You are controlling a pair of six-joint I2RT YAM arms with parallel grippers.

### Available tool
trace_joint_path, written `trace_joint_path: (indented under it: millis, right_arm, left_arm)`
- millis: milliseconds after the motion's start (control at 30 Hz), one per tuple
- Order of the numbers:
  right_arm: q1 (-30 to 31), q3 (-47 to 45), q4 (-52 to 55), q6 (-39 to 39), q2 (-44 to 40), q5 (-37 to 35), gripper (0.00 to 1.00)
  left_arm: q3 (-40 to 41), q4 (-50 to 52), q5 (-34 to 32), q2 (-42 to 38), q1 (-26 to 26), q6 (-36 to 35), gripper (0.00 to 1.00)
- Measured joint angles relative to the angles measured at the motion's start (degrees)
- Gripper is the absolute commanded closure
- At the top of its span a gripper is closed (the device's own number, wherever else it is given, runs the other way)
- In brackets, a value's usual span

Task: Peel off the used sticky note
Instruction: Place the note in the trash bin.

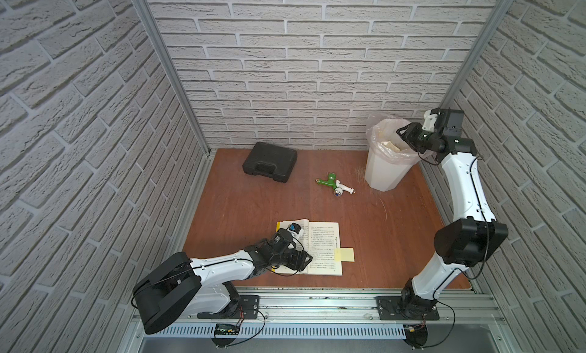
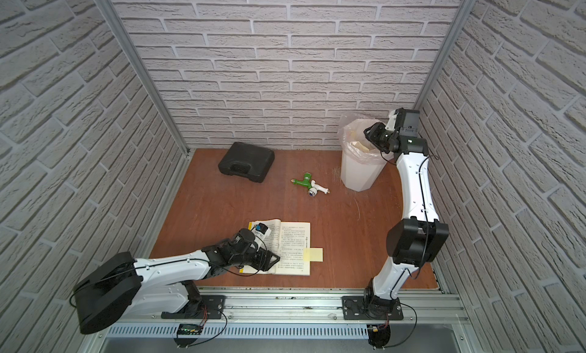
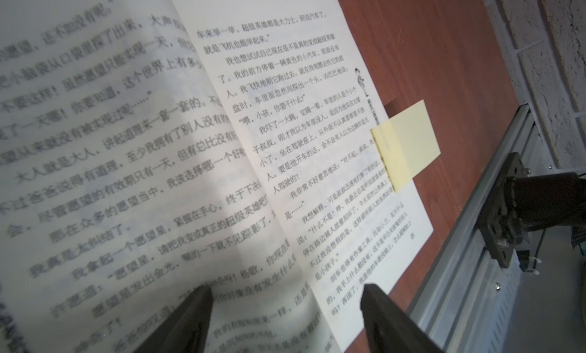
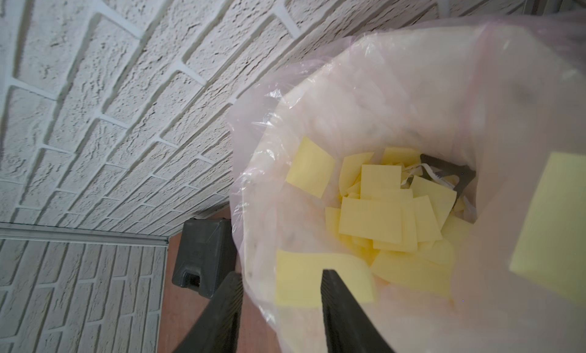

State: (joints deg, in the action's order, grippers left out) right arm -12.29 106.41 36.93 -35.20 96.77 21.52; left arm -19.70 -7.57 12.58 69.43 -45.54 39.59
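Away fr note (image 1: 345, 254): case (image 1: 269, 162), tap (image 1: 331, 181), bin (image 1: 380, 175).

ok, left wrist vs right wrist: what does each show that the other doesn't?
Left wrist only: the open book, the yellow sticky note stuck at its page edge and overhanging the table, and the right arm's base mount.
Right wrist only: the lined bin with a pile of discarded yellow notes inside, plus the black case.
Both: brick wall, reddish table, and each camera's own tool with jaws apart, the left tool over the book, the right tool above the bin.
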Motion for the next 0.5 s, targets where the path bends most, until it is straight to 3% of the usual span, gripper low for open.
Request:
trace_joint_path:
  millis: [300, 500]
  right_arm:
    - [5.4, -30.1, -10.2, -2.2, -24.3, 3.2, 0.53]
    - [8.1, -50.1, -10.7, -1.7, -35.4, 4.3, 0.53]
  left_arm:
    - [-3.9, 6.4, -0.2, -0.5, 0.0, -1.8, 0.21]
    - [-6.8, 8.5, -0.1, 2.0, 0.0, -3.3, 0.21]
